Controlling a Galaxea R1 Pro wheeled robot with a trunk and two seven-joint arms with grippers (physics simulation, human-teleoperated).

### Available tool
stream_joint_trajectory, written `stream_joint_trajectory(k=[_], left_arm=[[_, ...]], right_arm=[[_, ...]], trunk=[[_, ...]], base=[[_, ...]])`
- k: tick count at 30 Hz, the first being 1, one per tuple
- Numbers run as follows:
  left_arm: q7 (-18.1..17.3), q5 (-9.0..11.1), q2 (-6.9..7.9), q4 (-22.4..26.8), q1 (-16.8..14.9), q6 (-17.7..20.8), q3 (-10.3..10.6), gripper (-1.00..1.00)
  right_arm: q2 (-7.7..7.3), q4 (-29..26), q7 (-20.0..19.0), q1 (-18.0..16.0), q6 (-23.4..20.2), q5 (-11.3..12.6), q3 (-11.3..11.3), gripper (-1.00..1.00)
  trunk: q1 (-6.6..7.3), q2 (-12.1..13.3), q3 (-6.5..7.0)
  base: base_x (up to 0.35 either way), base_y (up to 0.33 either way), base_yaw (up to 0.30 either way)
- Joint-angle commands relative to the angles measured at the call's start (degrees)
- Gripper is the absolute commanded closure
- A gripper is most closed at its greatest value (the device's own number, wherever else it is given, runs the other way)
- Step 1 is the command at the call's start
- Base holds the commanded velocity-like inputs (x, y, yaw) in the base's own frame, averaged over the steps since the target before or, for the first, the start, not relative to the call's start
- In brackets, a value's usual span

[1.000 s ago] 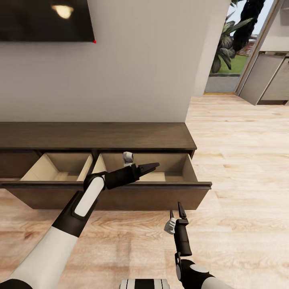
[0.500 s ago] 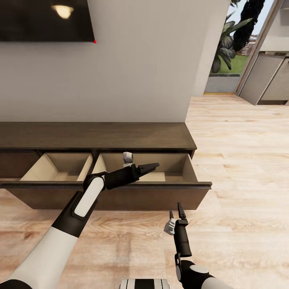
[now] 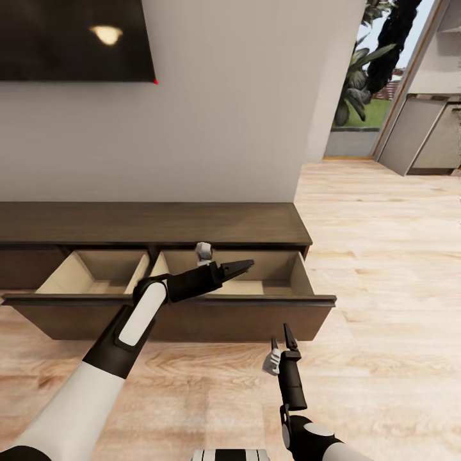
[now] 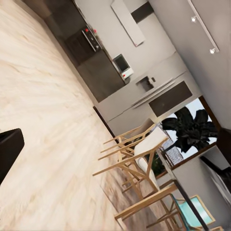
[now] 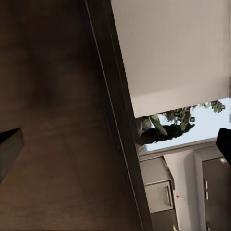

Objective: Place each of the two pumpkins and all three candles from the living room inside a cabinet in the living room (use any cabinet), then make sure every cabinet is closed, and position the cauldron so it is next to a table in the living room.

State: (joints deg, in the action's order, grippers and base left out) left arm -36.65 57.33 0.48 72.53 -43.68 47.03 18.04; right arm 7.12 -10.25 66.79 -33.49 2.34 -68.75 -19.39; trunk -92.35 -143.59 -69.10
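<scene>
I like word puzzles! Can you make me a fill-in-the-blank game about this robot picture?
1. The two drawers of the long brown cabinet are pulled ____.
2. The left gripper hangs above the ____-hand drawer.
3. The right gripper hangs over the wooden ____.
4. The inside of the drawers is ____ than the dark cabinet front.

Missing words: open; right; floor; lighter
</scene>
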Motion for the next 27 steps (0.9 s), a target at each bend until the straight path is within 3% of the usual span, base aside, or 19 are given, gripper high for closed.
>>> stream_joint_trajectory(k=[1, 27], left_arm=[[0.00, -0.03, 0.02, 0.01, 0.00, -0.01, 0.01, -1.00], [0.00, -0.03, -0.09, -0.08, 0.00, -0.01, -0.02, -1.00]], right_arm=[[0.00, 0.02, -0.03, 0.00, 0.01, -0.02, 0.00, -1.00], [0.05, 0.56, -0.25, 0.00, 0.03, -0.14, -0.03, -1.00]], trunk=[[0.02, 0.02, 0.23], [0.64, 0.34, 5.55]], base=[[0.000, 0.000, 0.000], [0.000, 0.000, 0.000]])
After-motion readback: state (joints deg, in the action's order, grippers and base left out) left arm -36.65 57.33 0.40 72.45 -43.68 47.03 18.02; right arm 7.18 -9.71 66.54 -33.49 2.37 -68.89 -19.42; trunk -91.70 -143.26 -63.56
